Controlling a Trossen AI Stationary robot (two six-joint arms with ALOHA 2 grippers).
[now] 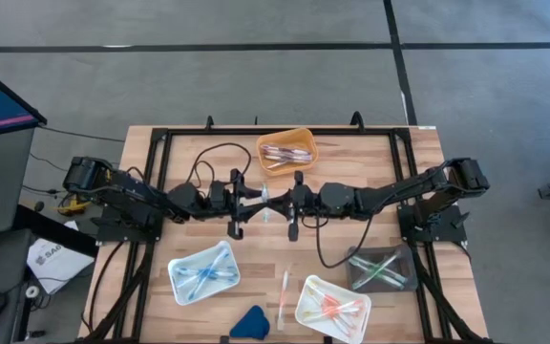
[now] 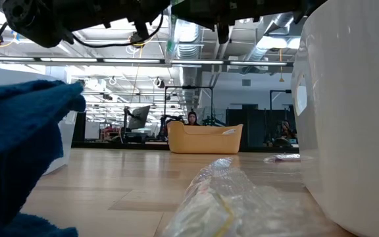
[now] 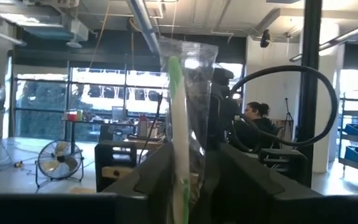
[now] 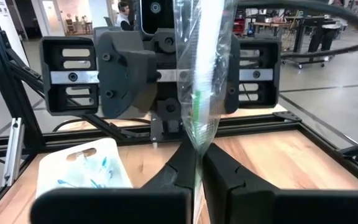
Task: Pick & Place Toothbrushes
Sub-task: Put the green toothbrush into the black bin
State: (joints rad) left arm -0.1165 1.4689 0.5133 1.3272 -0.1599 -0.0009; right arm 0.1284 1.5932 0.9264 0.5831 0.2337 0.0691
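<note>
Above the wooden table point(image 1: 351, 153), the right gripper point(image 4: 199, 163) pinches a green toothbrush in clear plastic wrap point(image 4: 199, 68) (held upright), facing the left gripper point(image 3: 191, 171), whose jaws are parted.

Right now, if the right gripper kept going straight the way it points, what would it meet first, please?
Most likely the left gripper. The right gripper, shut on a wrapped green toothbrush, faces it head-on above mid-table, with only the toothbrush between them; the exact gap is hard to judge.
</note>
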